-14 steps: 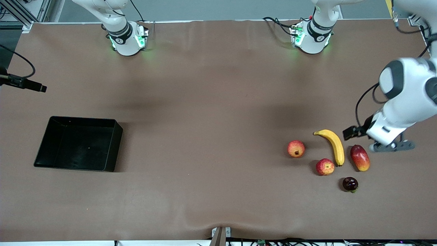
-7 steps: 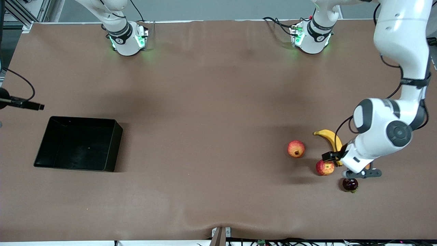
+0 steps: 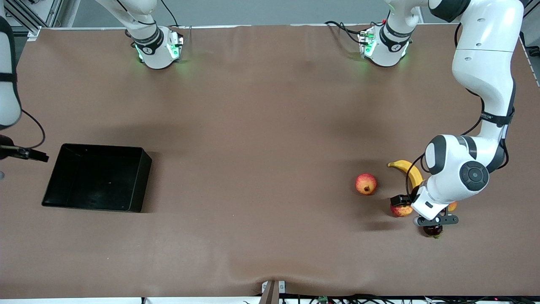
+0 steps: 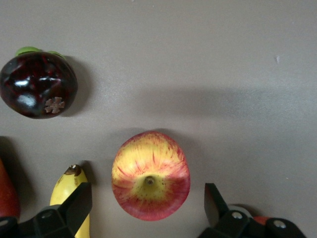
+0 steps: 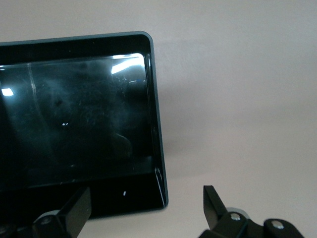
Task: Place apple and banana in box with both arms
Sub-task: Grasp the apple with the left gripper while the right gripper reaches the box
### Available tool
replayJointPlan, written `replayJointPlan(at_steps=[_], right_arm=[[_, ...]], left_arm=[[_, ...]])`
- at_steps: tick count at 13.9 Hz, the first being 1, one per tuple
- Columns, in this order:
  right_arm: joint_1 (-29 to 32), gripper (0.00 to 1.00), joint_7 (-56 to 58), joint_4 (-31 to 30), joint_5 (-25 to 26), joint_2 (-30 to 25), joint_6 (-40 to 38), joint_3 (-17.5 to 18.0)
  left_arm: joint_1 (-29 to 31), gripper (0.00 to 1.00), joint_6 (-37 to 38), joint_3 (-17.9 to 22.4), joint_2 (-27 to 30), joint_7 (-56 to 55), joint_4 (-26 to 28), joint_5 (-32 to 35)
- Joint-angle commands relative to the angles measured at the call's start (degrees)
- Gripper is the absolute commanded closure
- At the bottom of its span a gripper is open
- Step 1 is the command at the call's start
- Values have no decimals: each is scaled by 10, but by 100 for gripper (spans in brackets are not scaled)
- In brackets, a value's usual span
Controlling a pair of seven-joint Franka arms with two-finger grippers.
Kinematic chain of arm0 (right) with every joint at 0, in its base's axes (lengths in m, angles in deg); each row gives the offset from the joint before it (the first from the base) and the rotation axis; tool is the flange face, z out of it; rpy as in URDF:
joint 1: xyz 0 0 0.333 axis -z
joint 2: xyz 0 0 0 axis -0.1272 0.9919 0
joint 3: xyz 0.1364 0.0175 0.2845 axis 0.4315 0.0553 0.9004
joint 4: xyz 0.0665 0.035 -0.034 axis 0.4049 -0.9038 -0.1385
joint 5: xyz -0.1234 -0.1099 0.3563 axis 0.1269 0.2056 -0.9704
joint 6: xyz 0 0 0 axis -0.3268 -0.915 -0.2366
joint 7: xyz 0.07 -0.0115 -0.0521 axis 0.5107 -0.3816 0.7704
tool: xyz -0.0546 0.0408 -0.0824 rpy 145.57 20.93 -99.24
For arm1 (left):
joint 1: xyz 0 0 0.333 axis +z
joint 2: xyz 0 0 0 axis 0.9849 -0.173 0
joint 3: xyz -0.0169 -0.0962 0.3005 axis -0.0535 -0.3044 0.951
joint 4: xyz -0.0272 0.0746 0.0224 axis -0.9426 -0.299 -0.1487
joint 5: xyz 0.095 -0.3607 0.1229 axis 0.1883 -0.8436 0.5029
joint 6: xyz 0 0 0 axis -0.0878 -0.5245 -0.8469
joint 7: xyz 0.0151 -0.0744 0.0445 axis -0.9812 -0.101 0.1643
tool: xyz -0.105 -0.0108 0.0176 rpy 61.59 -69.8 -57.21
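Two white jointed arms work over a brown, faintly wrinkled table covering (image 3: 253,126). The left gripper (image 4: 148,208) hangs over the apple (image 4: 150,182), its black fingers (image 4: 77,206) spread wide to either side of the fruit without touching it. The apple is round and smooth, red streaked over yellow, stem dimple up, lying toward the left arm's end of the table. Just beside it lies the curved yellow banana (image 3: 411,172), one dark tip close to the apple. A glossy dark purple fruit (image 4: 37,84) with a green calyx sits near them, and a round red-orange fruit (image 3: 365,184) lies apart. The right gripper (image 5: 143,210), fingers parted and holding nothing, hovers over the edge of the box (image 3: 137,181), a shallow black plastic tray with a shiny, scuffed floor.
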Motion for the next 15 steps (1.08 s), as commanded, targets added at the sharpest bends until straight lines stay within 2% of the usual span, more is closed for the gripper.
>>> replayJointPlan(at_steps=[1, 4, 6, 7, 8, 9, 10, 11, 12, 13, 15], right_arm=[[27, 0, 23, 4, 7, 44, 39, 12], [51, 0, 92, 3, -6, 94, 85, 13], [56, 0, 107, 5, -83, 135, 102, 14], [56, 0, 131, 5, -107, 147, 114, 13], [56, 10, 146, 6, -113, 154, 119, 13], [55, 36, 154, 8, -112, 161, 129, 13], [52, 57, 160, 8, -112, 162, 136, 13], [51, 79, 162, 10, -112, 161, 135, 13], [51, 95, 168, 14, -110, 160, 132, 13], [50, 100, 186, 18, -111, 158, 129, 13], [50, 100, 198, 33, -111, 156, 128, 13]], left_arm=[[-3, 0, -14, 1, -12, -17, -11, 12], [-1, 0, -31, 2, -25, -17, -10, 12], [-1, 0, -31, 1, -27, -17, -10, 12], [-2, 5, -31, 1, -28, -17, -10, 12], [-2, 23, -31, 1, -27, -17, -10, 12], [-2, 45, -31, 1, -27, -15, -11, 13], [-3, 73, -31, 1, -26, -9, -11, 14], [-3, 95, -31, 2, -24, -7, -11, 14], [-3, 100, -31, 1, -22, -7, -11, 20], [-6, 100, -30, 1, -19, -7, -11, 30], [-6, 100, -23, -1, -7, -8, -12, 40]])
